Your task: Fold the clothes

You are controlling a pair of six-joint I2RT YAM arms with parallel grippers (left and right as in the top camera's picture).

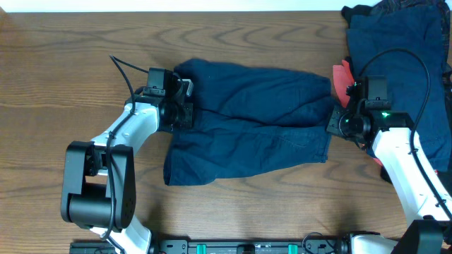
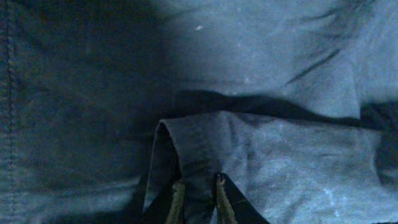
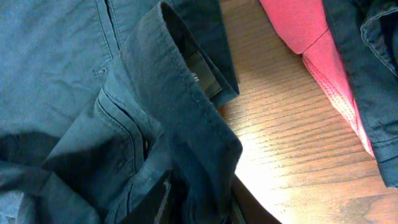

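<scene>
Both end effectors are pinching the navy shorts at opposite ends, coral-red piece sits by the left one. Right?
Not quite: the coral-red piece lies by the right end effector, not the left end effector, as the overhead view shows. Both do pinch the navy shorts at opposite ends.

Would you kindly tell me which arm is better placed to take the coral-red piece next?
Likely right: the coral-red piece lies beside the right fingers, while the left fingers grip the shorts at the far end.
</scene>
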